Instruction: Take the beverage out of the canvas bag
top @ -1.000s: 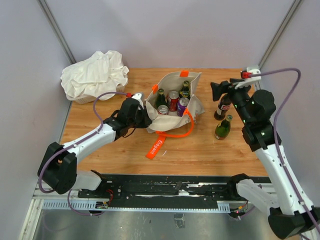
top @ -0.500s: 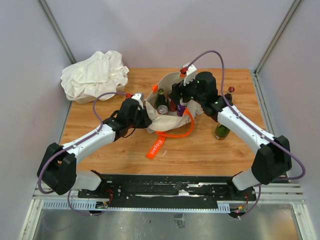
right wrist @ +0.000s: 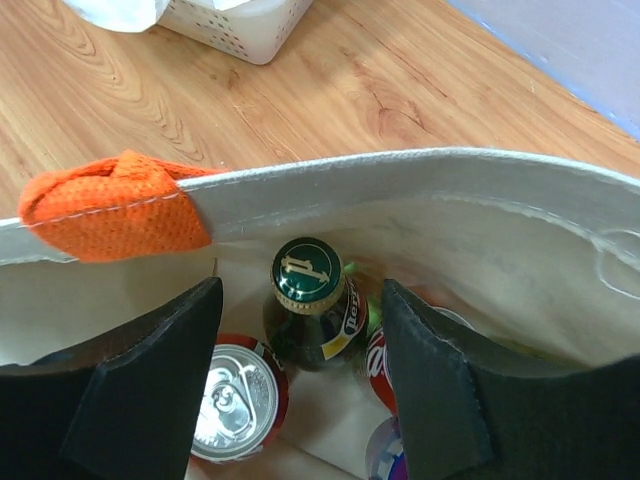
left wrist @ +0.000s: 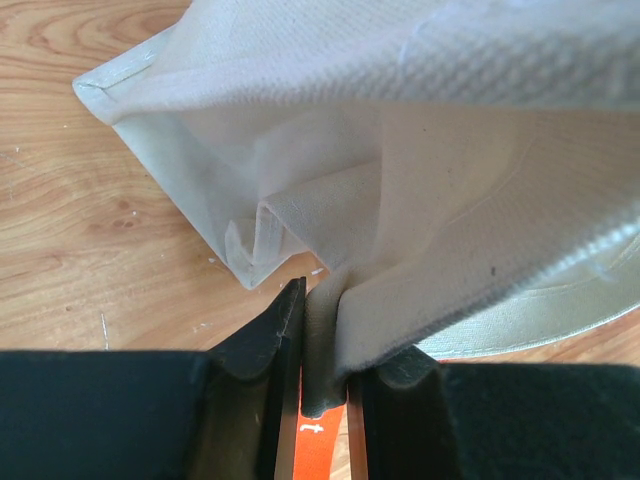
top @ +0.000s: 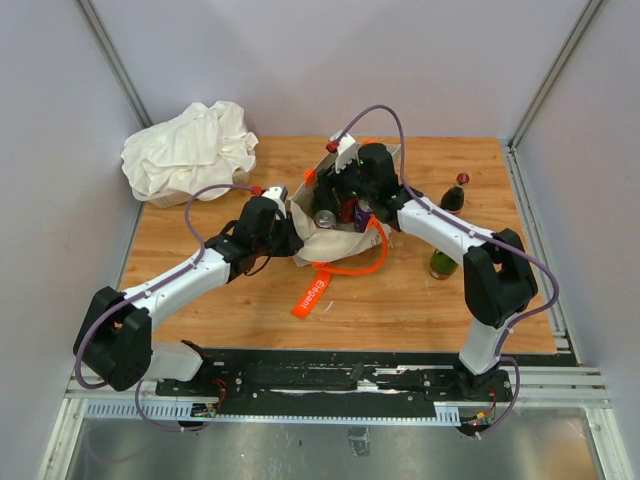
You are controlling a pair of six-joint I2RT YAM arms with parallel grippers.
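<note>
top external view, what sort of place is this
Probably a robot lab cell: a wooden table boxed in by grey panels, left arm and right arm bolted to a metal rail.

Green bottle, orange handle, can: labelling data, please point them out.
green bottle (right wrist: pixel 307 271), right wrist view, its cap.
orange handle (right wrist: pixel 115 205), right wrist view, folded webbing.
can (right wrist: pixel 233 405), right wrist view, its lid.

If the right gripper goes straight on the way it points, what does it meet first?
Probably the green bottle, whose cap sits centred between the open fingers of the right gripper inside the canvas bag; depth is unclear.
</note>
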